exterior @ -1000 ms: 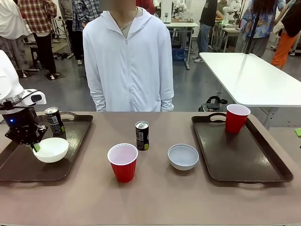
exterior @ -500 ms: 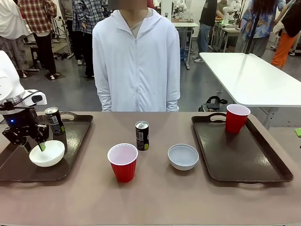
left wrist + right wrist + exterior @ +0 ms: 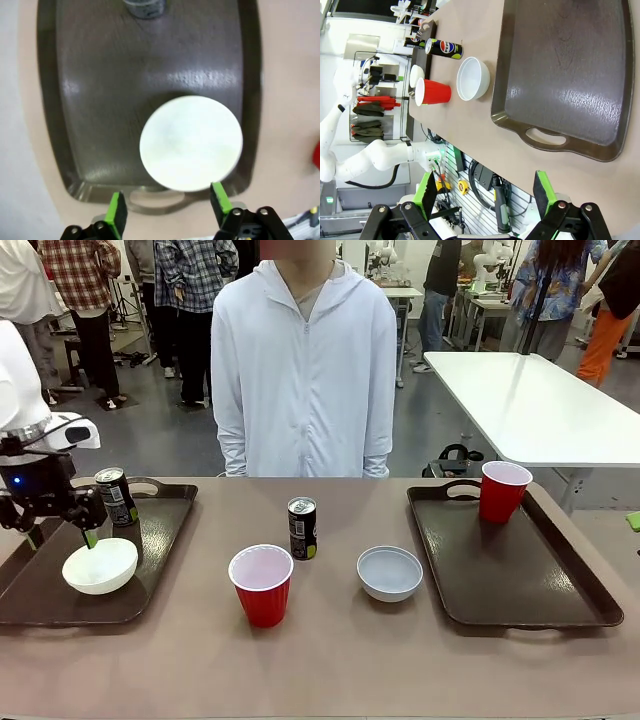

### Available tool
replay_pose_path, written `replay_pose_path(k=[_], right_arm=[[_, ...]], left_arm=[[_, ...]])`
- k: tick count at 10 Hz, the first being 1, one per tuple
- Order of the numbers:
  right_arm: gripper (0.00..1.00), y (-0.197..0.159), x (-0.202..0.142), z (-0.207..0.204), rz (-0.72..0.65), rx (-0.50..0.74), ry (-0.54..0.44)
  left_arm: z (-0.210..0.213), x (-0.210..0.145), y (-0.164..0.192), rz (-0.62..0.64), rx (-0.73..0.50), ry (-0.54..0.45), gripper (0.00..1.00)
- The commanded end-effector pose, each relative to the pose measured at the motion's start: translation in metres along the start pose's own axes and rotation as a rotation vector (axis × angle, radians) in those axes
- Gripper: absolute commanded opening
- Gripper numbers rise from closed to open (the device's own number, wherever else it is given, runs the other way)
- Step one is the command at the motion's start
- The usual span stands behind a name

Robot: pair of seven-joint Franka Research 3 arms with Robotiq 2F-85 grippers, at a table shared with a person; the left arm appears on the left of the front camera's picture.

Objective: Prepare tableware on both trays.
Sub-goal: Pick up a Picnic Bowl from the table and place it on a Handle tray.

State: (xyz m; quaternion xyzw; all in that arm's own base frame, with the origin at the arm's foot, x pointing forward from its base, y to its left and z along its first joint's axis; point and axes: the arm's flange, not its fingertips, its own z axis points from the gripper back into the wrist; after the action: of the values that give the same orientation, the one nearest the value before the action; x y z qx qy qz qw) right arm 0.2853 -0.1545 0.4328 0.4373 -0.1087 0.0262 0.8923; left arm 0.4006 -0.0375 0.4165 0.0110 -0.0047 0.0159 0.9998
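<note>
- Since a second ago, the left fingers [image 3: 90, 537] have let go of the cream-white bowl [image 3: 100, 566] and risen a little. We now see them spread wide just above its near-left rim, with nothing between them.
- That bowl sits flat and upright in the near part of the left tray [image 3: 160, 530]. From the left wrist view, the bowl [image 3: 191, 143] lies close to one long rim of the tray [image 3: 100, 100], and the left fingers [image 3: 220, 197] stand apart on either side of the tray's handle cut-out.
- One dark can [image 3: 116, 496] stands upright at the far end of the same tray, behind the bowl and apart from it.
- On the bare counter [image 3: 350, 660] between the trays we see a red cup [image 3: 262, 585] nearest us. A second dark can [image 3: 302, 528] stands just behind it, and a grey-white bowl [image 3: 390, 573] sits to its right. None of the three touch.
- The right tray [image 3: 520, 570] carries only the other red cup [image 3: 503, 490], upright in its far corner.
- In the right wrist view, the right fingers [image 3: 542, 192] are spread and hold nothing. They hang off the counter's edge beside the right tray [image 3: 570, 75].
- A person [image 3: 305, 370] in a white hooded jacket stands at the far side, shifted rightward from before.
</note>
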Motion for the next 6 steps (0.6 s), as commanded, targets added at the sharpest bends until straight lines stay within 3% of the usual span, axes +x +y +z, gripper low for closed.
replay_pose_path(k=[1,4,5,6], right_arm=[[1.0,-0.001,0.001,0.0,0.01,0.018,-0.01],[1.0,-0.001,0.001,0.0,0.01,0.018,-0.01],[1.0,-0.001,0.001,0.0,0.01,0.018,-0.01],[1.0,-0.001,0.001,0.0,0.01,0.018,-0.01]], left_arm=[[0.032,-0.017,-0.012,0.0,0.045,-0.021,1.0],[0.061,-0.038,-0.018,0.04,0.099,-0.053,1.0],[0.051,-0.027,-0.016,-0.021,0.024,-0.044,1.0],[0.051,-0.027,-0.016,-0.021,0.024,-0.044,1.0]])
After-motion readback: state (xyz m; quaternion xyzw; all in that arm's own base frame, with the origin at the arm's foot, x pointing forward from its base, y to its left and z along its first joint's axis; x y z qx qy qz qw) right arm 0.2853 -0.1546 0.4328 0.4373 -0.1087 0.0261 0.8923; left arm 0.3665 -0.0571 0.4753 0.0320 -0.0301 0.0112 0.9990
